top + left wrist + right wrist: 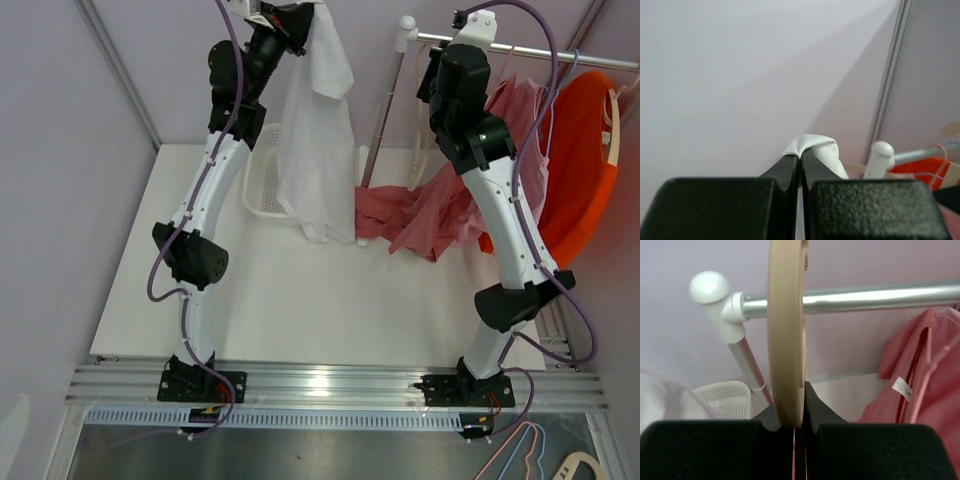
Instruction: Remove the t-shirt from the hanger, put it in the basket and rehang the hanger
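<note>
The left end effector (800, 162) is pressed together on a fold of the white t-shirt (814, 146). It pinches the cloth high at the far left so that it hangs free under its own weight, falling in front of the white basket (260, 180) toward the counter (300, 300). The right end effector (799, 399) is likewise closed, clamping the beige hanger (786, 330) edge-on close by the rail (880, 296), most likely to steady it apart from the cloth. Hanger and t-shirt are well apart (no white fabric shows on the hanger in the right wrist view), so the garment looks already free of it. From the left end effector the t-shirt is gripped at its top and drops straight below. From the right one it lies off to the left, beyond the rail's end knob (709, 286). A pink garment (430, 215) hangs from the rail and spills onto the counter, just right of the t-shirt's hem.
</note>
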Robot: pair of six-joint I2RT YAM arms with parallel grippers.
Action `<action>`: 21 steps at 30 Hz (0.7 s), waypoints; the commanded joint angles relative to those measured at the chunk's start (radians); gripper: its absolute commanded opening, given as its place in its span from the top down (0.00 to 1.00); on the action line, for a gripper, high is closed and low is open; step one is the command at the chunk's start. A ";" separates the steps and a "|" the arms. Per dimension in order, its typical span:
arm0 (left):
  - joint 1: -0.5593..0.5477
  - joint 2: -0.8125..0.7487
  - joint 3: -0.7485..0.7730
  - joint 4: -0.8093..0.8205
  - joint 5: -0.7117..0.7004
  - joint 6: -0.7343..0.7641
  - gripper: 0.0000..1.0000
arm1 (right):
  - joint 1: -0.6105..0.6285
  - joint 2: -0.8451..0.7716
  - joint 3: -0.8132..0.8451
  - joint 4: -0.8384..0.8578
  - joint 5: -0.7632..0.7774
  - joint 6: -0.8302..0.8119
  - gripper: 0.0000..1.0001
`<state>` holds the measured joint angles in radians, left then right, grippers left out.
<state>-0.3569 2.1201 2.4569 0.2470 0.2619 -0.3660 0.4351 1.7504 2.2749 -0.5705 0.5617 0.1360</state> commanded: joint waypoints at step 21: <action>0.122 0.089 -0.417 0.167 -0.122 -0.206 0.99 | -0.167 0.189 0.121 0.103 -0.175 0.020 1.00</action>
<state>-0.2211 2.2063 2.0846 0.4038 0.0822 -0.4465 0.2687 1.9388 2.3493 -0.5110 0.4244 0.1421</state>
